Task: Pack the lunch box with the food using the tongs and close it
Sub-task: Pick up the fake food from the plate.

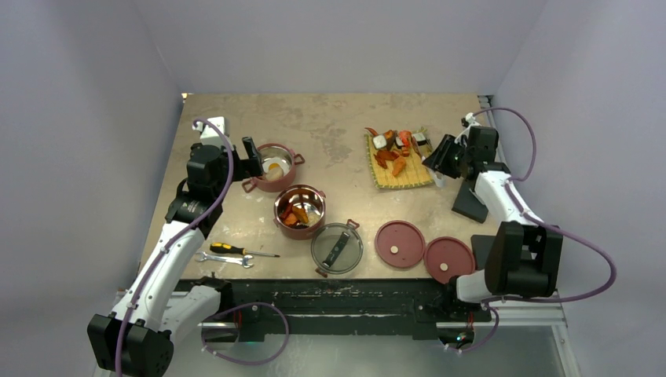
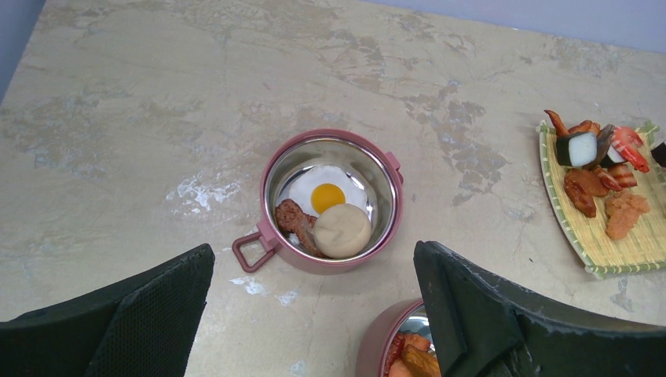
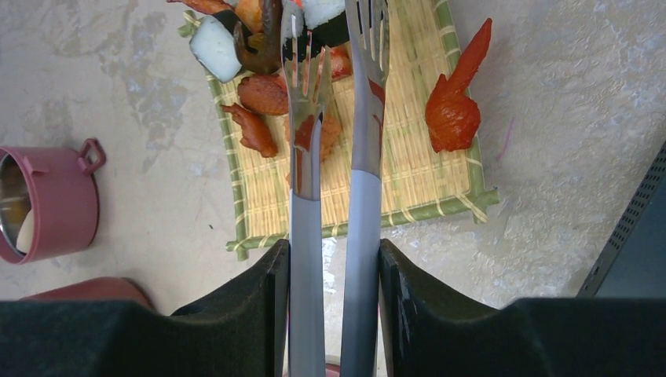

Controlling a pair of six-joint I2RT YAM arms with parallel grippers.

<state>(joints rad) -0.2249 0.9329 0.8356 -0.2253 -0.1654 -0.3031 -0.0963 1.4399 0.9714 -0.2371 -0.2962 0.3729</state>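
Two dusty-red lunch box bowls stand apart on the table. The far bowl (image 1: 273, 166) (image 2: 330, 157) holds a fried egg (image 2: 326, 195), a beige bun (image 2: 342, 229) and a brown piece. The near bowl (image 1: 300, 210) holds orange chunks. My left gripper (image 1: 253, 157) (image 2: 314, 259) hangs open just left of the far bowl, holding nothing. My right gripper (image 1: 444, 157) (image 3: 334, 251) is shut on the tongs (image 3: 306, 173). The tong tips reach over the food (image 1: 395, 145) (image 3: 263, 94) on the mat and straddle a white-and-dark piece. I cannot tell whether it is pinched.
The food lies on a yellow woven mat (image 1: 408, 177) (image 3: 408, 165). Near the front edge lie a dark see-through lid (image 1: 337, 248) and two red disc lids (image 1: 399, 244) (image 1: 448, 259). A screwdriver (image 1: 236, 250) and a wrench (image 1: 224, 258) lie front left. A black flat object (image 1: 470, 203) sits right.
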